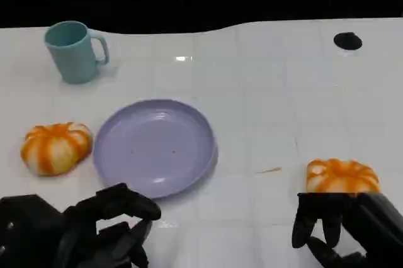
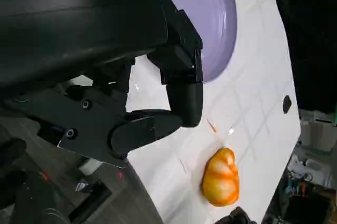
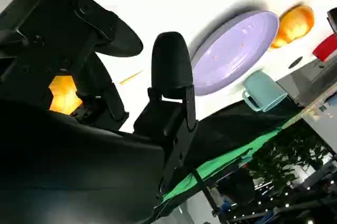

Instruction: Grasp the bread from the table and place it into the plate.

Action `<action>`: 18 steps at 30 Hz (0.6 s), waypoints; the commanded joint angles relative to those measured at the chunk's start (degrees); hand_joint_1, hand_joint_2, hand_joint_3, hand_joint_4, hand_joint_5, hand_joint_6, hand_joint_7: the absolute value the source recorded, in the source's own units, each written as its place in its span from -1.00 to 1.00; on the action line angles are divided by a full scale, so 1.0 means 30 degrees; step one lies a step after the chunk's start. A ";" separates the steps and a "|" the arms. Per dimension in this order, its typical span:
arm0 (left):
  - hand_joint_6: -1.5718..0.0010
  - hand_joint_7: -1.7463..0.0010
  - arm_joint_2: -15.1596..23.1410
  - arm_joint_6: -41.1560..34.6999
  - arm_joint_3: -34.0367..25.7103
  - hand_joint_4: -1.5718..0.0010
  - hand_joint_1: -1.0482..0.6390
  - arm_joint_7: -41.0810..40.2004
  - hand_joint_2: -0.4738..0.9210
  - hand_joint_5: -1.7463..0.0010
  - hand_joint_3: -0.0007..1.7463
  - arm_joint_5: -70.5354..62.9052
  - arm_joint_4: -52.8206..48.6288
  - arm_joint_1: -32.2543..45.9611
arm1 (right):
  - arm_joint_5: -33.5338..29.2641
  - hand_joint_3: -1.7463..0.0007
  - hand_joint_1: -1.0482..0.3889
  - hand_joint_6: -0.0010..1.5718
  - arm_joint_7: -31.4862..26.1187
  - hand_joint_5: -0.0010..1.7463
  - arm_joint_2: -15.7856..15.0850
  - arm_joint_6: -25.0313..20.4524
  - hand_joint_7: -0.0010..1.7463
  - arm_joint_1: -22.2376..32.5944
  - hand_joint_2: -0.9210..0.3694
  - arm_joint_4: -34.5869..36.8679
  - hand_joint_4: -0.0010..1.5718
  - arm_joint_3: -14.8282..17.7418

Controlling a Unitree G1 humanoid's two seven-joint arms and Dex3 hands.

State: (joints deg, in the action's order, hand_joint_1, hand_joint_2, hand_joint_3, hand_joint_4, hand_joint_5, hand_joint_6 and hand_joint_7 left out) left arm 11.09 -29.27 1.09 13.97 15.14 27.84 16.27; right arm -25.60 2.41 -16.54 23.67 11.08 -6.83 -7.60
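Two orange-striped bread rolls lie on the white table. One bread lies left of the empty purple plate; the other bread lies to the plate's right. My right hand hovers just in front of the right bread with fingers apart and nothing in them. Between its fingers, the right wrist view shows that bread, and further off the plate and the left bread. My left hand hangs near the plate's front edge, fingers closed and empty. The left wrist view shows the plate and the right bread.
A teal mug stands at the back left, also in the right wrist view. A small black disc lies at the back right. A thin orange crumb lies between plate and right bread.
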 commanded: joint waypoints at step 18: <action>0.23 -0.50 0.0159 0.0105 -0.0281 0.21 -0.09 0.0147 0.89 -1.00 -0.27 0.0318 -0.0032 0.0178 | -0.0124 -0.56 0.37 0.10 -0.0063 1.00 -0.0258 -0.0250 0.49 0.0038 0.09 -0.0290 0.11 0.0154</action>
State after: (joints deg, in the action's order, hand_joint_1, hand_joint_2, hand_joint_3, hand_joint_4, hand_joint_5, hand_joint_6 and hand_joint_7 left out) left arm 11.08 -29.07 0.58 14.00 16.03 27.61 16.30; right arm -25.72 2.42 -16.54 23.31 11.07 -7.23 -7.54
